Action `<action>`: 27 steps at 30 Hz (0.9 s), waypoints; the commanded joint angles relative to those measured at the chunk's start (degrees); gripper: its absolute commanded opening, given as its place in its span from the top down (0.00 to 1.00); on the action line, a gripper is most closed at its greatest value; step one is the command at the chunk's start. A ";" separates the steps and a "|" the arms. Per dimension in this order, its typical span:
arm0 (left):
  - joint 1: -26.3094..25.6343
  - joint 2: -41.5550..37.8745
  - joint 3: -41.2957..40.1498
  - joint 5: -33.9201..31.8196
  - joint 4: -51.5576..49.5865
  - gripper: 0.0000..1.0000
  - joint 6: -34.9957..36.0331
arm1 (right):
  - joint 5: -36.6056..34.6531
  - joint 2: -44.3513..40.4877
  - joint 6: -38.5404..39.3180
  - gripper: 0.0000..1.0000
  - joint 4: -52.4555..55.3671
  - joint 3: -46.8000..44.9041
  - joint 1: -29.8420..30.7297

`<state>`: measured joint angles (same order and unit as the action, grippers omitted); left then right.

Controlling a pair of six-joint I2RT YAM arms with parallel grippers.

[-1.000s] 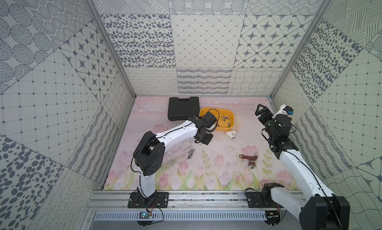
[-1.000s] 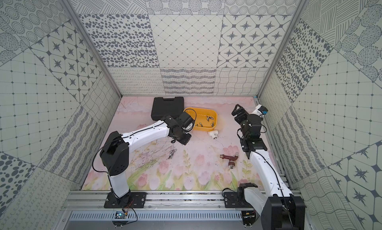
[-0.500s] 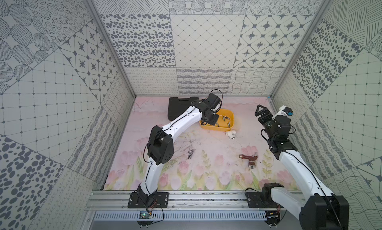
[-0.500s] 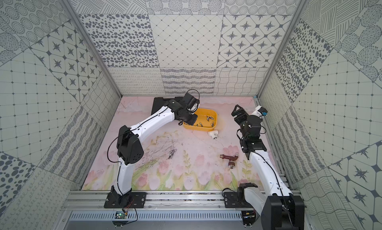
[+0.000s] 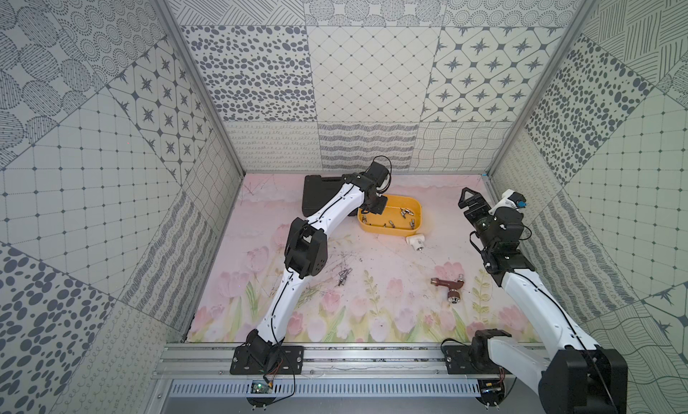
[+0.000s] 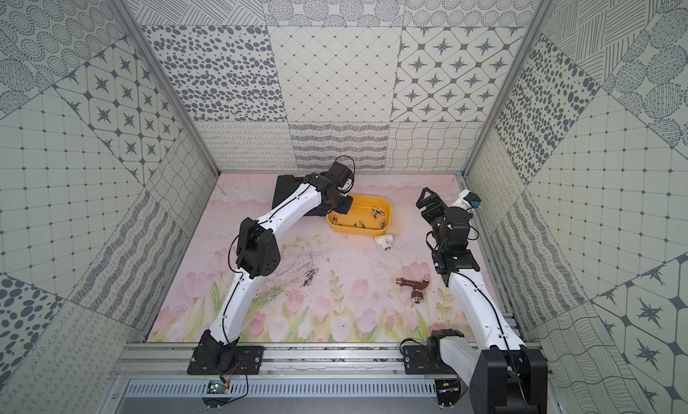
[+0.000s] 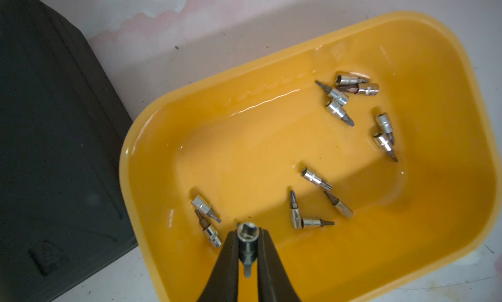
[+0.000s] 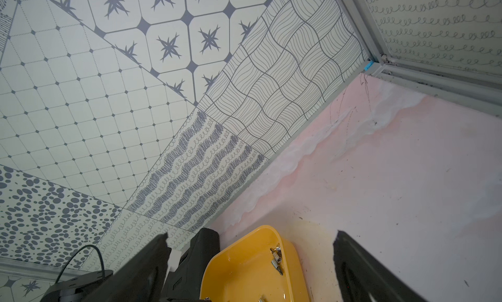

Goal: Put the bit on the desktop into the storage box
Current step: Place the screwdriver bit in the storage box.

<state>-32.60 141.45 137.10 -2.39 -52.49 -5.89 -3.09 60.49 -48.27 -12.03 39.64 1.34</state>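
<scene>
A: Left tool (image 7: 247, 232) pinches a bit (image 7: 245, 243) over the storage box (image 7: 448, 69), near the far edge of the table (image 5: 391, 267), at the box end nearest the black case (image 7: 54, 124).
B: Risk?
A: It's close to the rim. Released here, it could bounce out.
B: Contents?
A: About a dozen loose bits (image 7: 316, 178), scattered. More bits (image 5: 344, 276) lie mid-table. Right tool (image 8: 252, 234) is spread wide, empty.

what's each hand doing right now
Left hand: closed on a socket bit, above the storage box.
Right hand: open, holding nothing.
</scene>
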 commanded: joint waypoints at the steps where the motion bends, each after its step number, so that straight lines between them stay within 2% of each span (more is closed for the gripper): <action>1: 0.83 2.40 1.25 1.47 -0.32 0.84 0.36 | 0.97 0.92 -0.60 0.03 -3.49 -0.09 -0.24; 16: 1.34 5.46 1.24 2.21 0.55 0.83 -1.01 | 1.33 1.32 -0.39 0.03 -2.60 0.29 -0.23; 27: 1.32 3.42 0.81 1.12 -0.48 0.55 -2.18 | 2.46 0.57 1.34 0.03 -2.13 0.17 -0.70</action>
<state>-31.77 146.56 137.71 -1.19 -52.05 -7.33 -1.65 61.54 -48.25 -12.34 39.64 1.06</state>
